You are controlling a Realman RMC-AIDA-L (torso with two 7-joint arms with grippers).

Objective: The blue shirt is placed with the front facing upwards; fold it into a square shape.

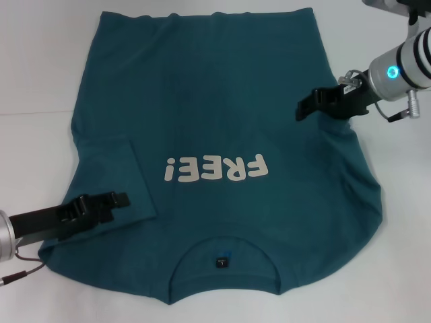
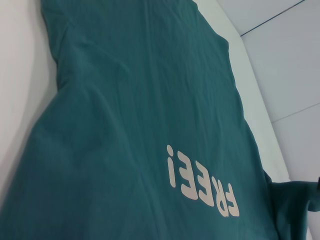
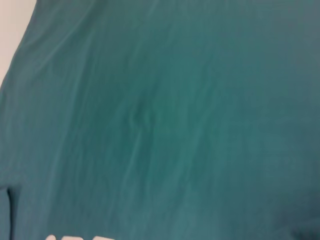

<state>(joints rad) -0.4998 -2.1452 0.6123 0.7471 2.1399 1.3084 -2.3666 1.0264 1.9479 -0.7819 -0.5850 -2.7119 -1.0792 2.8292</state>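
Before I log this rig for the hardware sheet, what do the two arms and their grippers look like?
Both end in black grippers with long, angular fingers. The left gripper sits on a black bracket behind a silver cylindrical wrist, with a thin dark red cable trailing beneath. The right gripper is on a silver-white cylindrical arm segment with a glowing cyan ring light and a small metal fitting.
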